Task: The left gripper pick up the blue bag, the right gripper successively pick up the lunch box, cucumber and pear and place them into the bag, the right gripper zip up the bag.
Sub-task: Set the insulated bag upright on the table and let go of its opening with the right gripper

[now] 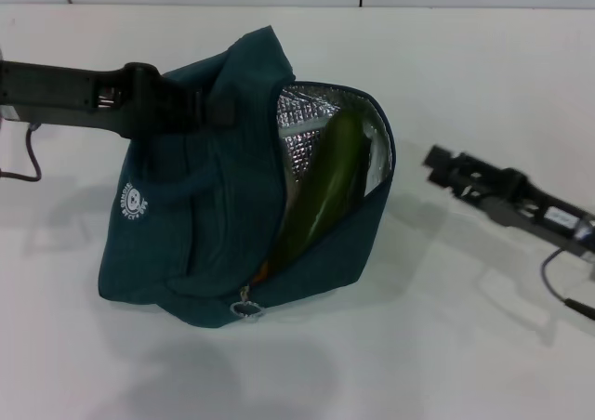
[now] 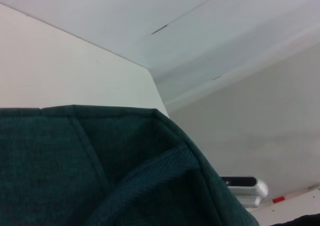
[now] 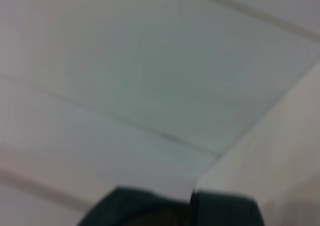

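The blue bag [image 1: 195, 225] hangs tilted over the white table, its zip open and silver foil lining [image 1: 302, 127] showing. My left gripper [image 1: 219, 111] reaches in from the left and is shut on the bag's top fabric, which fills the lower left of the left wrist view [image 2: 100, 166]. The cucumber [image 1: 325, 192] lies slanted inside, its upper end poking out of the opening. A small orange patch of the pear [image 1: 263, 271] shows at the low end of the opening. The lunch box is hidden. The metal zip pull [image 1: 246, 308] dangles below. My right gripper [image 1: 435, 167] hovers open and empty, right of the bag.
The white table [image 1: 446, 327] spreads around the bag, with a wall seam along the far edge. Cables trail from both arms at the left [image 1: 33, 164] and right [image 1: 558, 290] borders. A white device [image 2: 247, 188] shows past the bag in the left wrist view.
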`<state>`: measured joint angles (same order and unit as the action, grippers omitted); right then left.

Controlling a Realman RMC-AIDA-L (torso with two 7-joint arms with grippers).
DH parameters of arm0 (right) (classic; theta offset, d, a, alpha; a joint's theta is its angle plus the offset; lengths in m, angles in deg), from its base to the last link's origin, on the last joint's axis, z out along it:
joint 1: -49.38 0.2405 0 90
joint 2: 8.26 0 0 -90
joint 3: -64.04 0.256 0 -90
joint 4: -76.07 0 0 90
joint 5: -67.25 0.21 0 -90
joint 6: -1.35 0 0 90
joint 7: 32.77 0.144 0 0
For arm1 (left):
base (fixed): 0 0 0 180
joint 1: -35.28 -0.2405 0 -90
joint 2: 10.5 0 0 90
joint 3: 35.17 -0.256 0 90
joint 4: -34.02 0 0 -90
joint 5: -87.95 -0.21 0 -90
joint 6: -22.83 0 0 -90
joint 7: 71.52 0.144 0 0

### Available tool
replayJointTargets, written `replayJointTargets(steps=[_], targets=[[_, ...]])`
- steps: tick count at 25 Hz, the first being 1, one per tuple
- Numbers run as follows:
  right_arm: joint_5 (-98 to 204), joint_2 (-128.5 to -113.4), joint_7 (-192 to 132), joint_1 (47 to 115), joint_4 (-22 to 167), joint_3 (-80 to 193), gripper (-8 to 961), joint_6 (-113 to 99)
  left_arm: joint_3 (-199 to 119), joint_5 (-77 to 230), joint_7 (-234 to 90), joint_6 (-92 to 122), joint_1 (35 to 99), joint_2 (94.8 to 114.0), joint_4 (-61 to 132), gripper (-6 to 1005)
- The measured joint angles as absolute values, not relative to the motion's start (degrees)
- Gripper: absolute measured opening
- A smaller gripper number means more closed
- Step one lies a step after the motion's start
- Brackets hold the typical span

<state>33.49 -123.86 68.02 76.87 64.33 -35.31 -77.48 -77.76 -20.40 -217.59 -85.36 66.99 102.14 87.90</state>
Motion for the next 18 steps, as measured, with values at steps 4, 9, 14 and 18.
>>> replayJointTargets(steps=[4, 9, 14, 18], targets=[[31.2, -124.20, 71.1, 79.5, 63.7, -37.1, 574, -76.1, -77.8, -20.4, -217.6, -85.4, 67.1, 102.27, 87.9, 55], [31.0, -124.42, 73.4, 82.7, 63.1, -39.5, 574, -73.0, -77.9, -20.5, -217.6, -85.4, 67.1, 102.37, 87.9, 56], [31.2, -124.45, 73.8, 83.2, 62.0, -41.2, 574, -72.6, -77.9, -20.5, -217.6, -85.4, 67.2, 102.40, 87.9, 56], [31.6, -124.30, 73.7, 81.5, 61.3, -40.6, 574, -76.0, -77.9, -20.5, -217.6, -85.4, 67.2, 102.42, 87.9, 57]])
